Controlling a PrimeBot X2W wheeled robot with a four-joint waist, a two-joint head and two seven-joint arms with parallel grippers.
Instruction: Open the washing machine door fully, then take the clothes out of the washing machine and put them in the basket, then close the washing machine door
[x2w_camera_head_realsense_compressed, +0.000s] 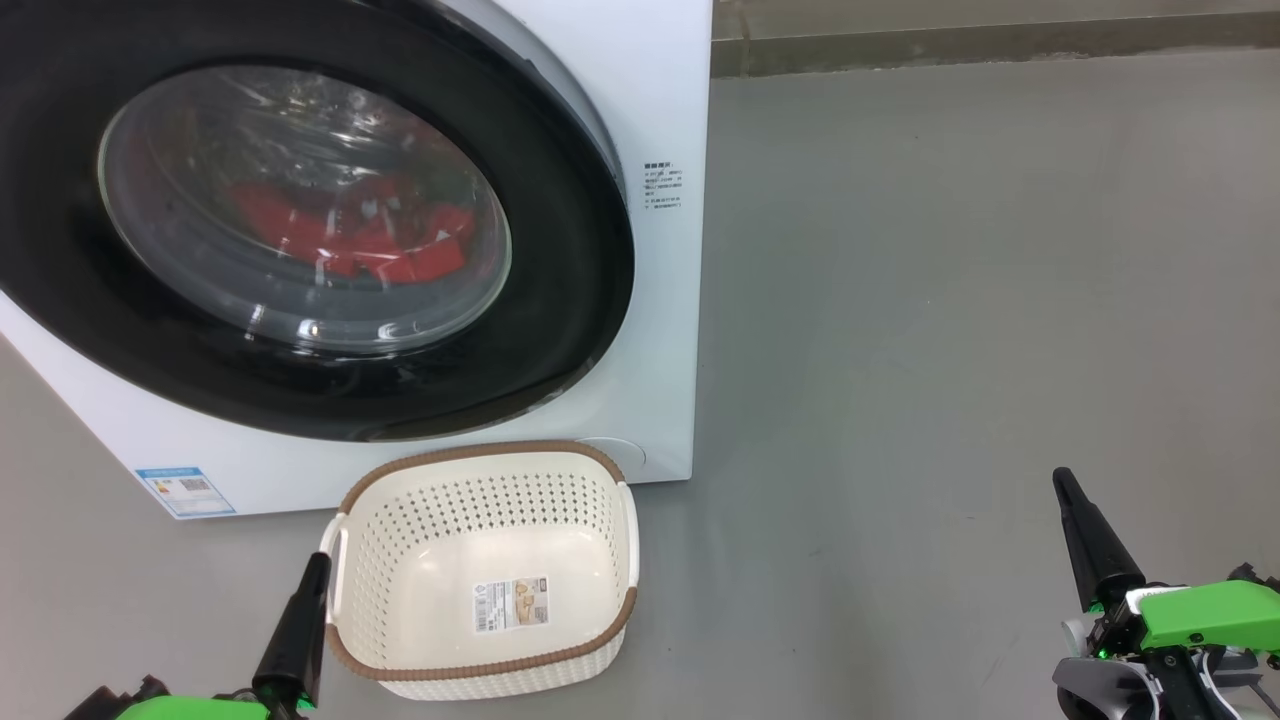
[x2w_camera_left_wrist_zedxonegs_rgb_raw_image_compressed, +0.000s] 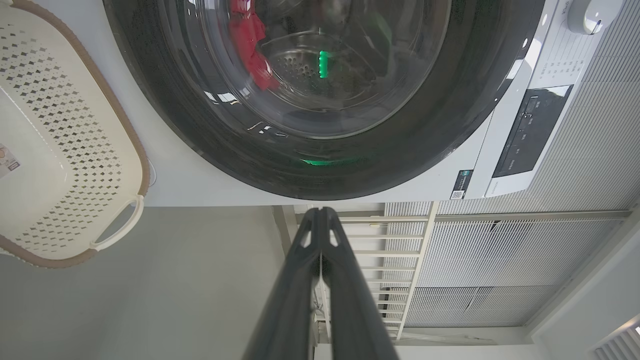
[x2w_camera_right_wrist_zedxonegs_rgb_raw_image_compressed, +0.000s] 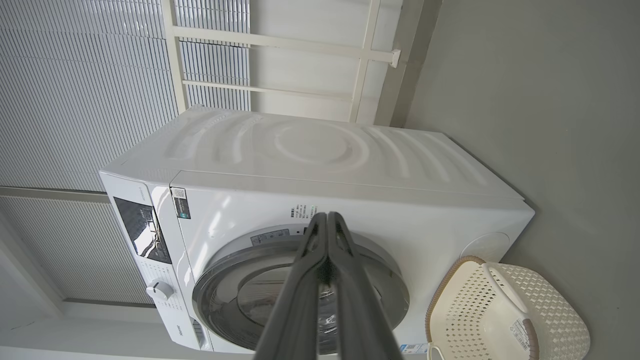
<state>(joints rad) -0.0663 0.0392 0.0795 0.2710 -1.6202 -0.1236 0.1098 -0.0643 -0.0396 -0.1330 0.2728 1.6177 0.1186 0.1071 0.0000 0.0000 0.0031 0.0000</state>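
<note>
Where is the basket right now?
In the head view, the cream perforated plastic basket with brown rim sits on the grey floor, lower centre-left, right before the white washing machine, under its black-rimmed door.

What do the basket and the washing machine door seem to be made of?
The basket looks like matte cream plastic, moulded with rows of holes; its brown woven-look rim may be plastic too. The washing machine door has a glossy black rim, probably plastic, with reflections; its clear bulging window seems glass, as the red clothes show through.
</note>
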